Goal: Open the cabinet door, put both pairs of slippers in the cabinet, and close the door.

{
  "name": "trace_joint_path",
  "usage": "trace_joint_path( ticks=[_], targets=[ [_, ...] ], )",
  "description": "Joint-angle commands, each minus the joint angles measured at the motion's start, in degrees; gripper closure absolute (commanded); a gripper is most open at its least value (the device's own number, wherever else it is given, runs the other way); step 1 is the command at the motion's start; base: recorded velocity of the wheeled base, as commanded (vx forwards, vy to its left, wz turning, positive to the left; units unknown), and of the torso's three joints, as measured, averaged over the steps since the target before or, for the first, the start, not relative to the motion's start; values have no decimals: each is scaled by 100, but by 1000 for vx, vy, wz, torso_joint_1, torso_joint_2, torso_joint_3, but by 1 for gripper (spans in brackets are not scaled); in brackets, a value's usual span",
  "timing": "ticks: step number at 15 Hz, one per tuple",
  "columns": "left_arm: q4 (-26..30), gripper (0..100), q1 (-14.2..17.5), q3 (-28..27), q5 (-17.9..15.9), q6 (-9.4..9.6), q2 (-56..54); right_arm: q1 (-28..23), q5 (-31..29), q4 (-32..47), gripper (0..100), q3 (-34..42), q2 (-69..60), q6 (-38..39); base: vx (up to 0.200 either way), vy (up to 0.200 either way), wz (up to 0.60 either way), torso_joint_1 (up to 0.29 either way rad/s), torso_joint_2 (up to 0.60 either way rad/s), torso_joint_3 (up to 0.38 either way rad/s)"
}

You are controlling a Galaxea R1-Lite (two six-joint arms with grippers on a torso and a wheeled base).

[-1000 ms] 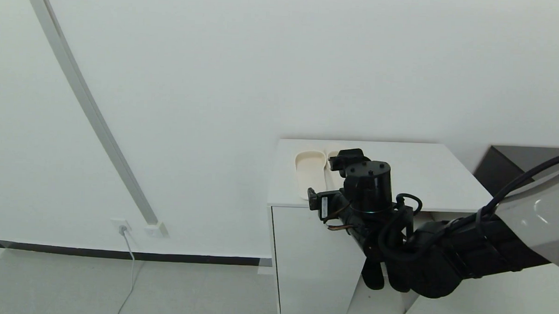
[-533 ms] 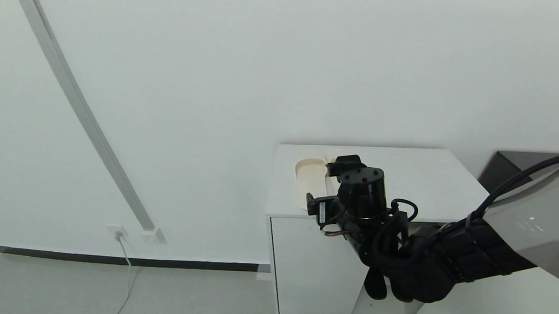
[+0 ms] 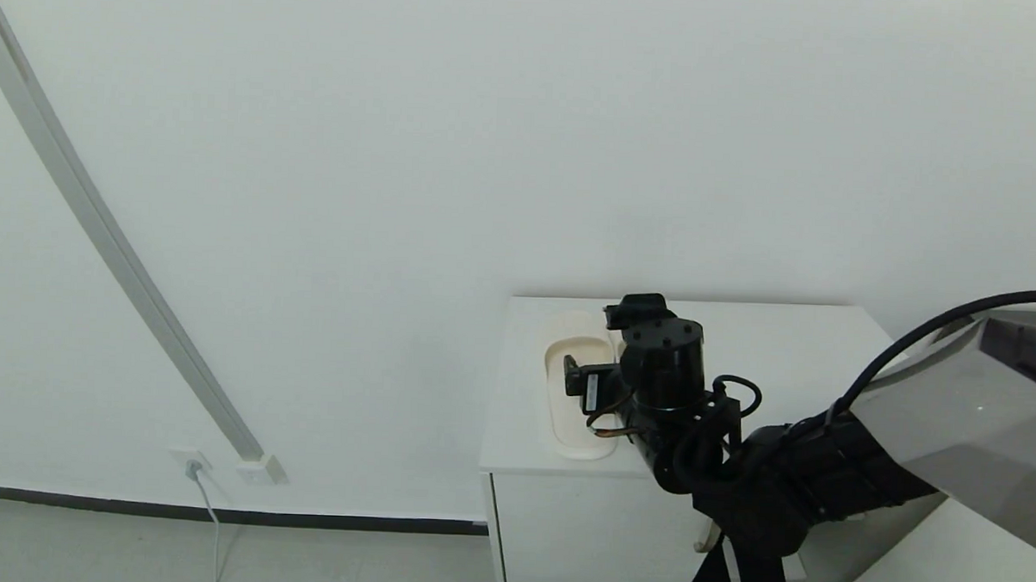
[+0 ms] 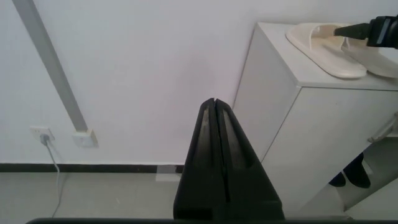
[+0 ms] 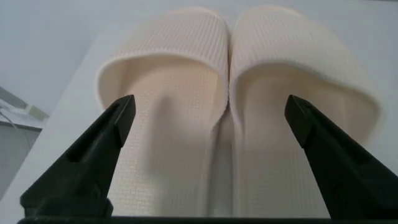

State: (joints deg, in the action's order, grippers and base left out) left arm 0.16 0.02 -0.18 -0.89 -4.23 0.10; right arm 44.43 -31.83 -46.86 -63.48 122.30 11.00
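Two cream slippers [image 5: 180,143] lie together on the cabinet [image 3: 783,360]; the right gripper [image 5: 208,106] is spread wide, probably to take both at once; the left gripper [image 4: 214,109] is closed, idle

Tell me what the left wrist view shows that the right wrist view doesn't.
Left wrist only: the shut left end effector, the cabinet front and side, dark shapes on a shelf inside it, perhaps the other slippers, and a wall socket. Right wrist only: the right end effector is open, with one finger in front of each of the cream slippers, whose ribbed straps show up close. Both: the cream slippers lying side by side on the cabinet top, with the right end effector at them.
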Motion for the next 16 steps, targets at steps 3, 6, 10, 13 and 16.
trace_joint_path(
  ticks=[3,6,10,13,16],
  targets=[
    [2,100,6,1,1,1,8,-5,10,-95,0,-156,400,-10,0,0,0,0,0,0],
    [2,100,6,1,1,-8,-1,-137,10,-78,0,-446,646,-10,0,0,0,0,0,0],
    [-7,100,-2,1,10,-8,8,-339,265,-69,0,-736,813,-54,0,0,0,0,0,0],
    [-7,100,6,1,10,-8,-1,-471,291,98,0,-1018,849,-168,0,0,0,0,0,0],
    [-7,100,6,1,10,-8,8,-567,291,239,0,-1316,945,-186,0,0,0,0,0,0]
  ],
)
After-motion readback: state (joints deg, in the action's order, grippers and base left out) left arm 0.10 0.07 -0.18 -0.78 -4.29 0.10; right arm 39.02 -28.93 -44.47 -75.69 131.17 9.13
